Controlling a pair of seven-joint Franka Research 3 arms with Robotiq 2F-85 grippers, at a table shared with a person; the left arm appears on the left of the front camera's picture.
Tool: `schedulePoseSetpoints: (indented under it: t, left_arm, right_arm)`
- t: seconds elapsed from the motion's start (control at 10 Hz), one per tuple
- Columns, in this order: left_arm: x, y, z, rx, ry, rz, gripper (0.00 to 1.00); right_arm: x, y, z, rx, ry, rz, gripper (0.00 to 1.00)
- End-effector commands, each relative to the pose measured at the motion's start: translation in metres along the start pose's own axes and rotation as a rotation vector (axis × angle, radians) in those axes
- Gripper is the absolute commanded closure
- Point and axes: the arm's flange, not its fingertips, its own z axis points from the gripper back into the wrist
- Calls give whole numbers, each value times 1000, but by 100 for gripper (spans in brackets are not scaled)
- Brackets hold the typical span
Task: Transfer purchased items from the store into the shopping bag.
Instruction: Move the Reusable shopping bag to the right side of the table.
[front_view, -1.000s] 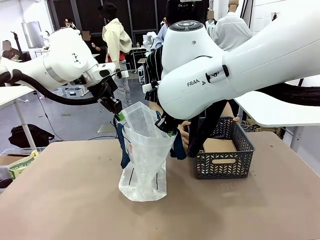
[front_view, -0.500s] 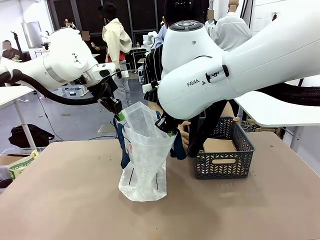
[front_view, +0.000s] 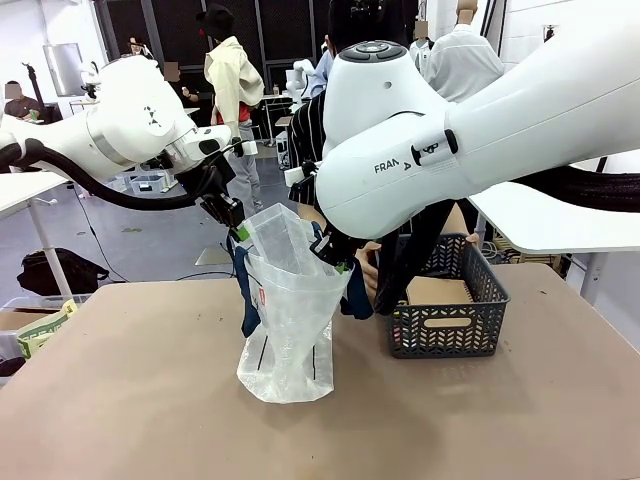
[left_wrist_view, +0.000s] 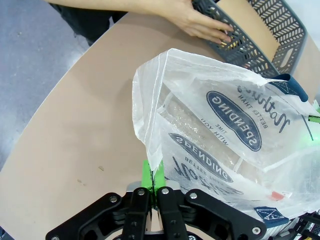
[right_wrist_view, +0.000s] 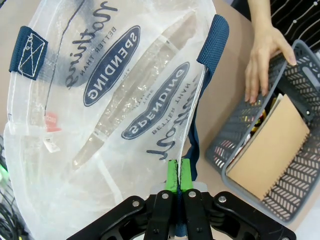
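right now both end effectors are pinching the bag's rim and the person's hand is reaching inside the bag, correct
No: the person's hand rests on the rim of the grey basket, not inside the shopping bag, as the right wrist view shows. The left end effector and right end effector do pinch the bag's rim.

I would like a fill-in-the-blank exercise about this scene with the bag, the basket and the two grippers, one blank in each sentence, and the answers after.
1. The left gripper and the right gripper both have their jaws ____ on the rim of the shopping bag.
2. The person's hand rests on the rim of the dark grey ____.
3. The bag's strap handles are navy ____.
4. The white word inside the oval logo reads ____.
Missing words: shut; basket; blue; SPENDING.
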Motion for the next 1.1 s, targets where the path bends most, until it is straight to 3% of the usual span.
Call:
schedulePoseSetpoints:
  t: [0.0, 1.0]
  left_arm:
    - [-5, 0, 1, 14, -3, 3, 100]
    - [-5, 0, 1, 14, -3, 3, 100]
  right_arm:
    - [-1, -1, 2, 6, -5, -1, 100]
    - [-1, -1, 2, 6, -5, -1, 100]
